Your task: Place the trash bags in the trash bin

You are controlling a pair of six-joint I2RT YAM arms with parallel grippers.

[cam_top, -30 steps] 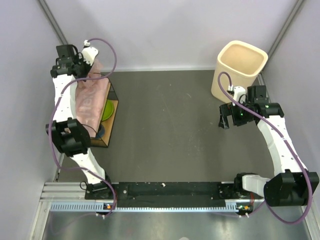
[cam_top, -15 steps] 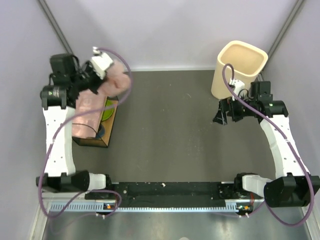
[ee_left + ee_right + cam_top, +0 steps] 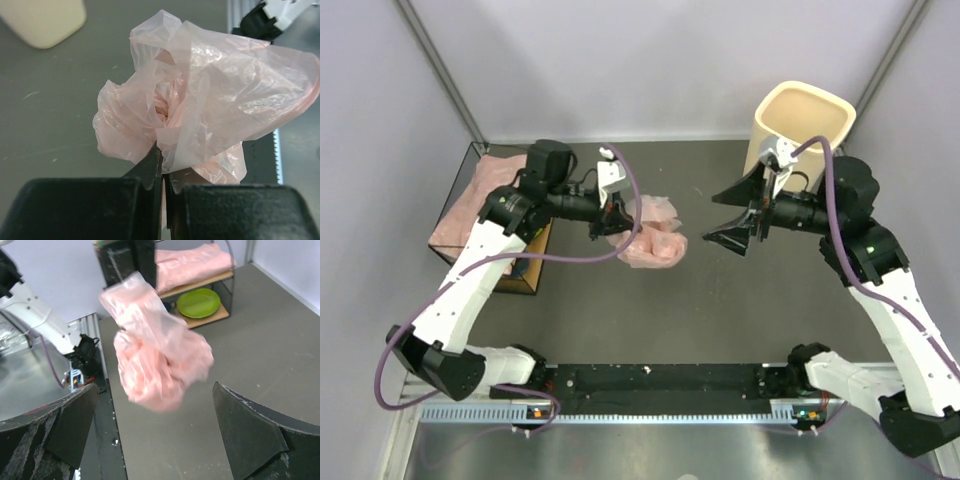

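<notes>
One pale pink trash bag (image 3: pixel 655 240) hangs crumpled above the middle of the table, and my left gripper (image 3: pixel 620 222) is shut on its edge. In the left wrist view the bag (image 3: pixel 200 95) billows out beyond the left gripper (image 3: pixel 163 167), whose jaws pinch the film. My right gripper (image 3: pixel 723 217) stands wide open just right of the bag, facing it and apart from it. In the right wrist view the bag (image 3: pixel 160 360) hangs ahead of the right gripper (image 3: pixel 152 392). The cream trash bin (image 3: pixel 803 125) stands at the back right, behind the right arm.
More folded pink bags (image 3: pixel 470 205) lie on top of a dark wire-framed box (image 3: pixel 523 275) at the left edge. That box (image 3: pixel 222 287) holds a green plate (image 3: pixel 198 302) on its shelf. Grey walls close in the table at the left, back and right.
My left arm swung from the box at the left out over the table's middle, carrying one bag. My right arm turned left towards the bag, still open.
</notes>
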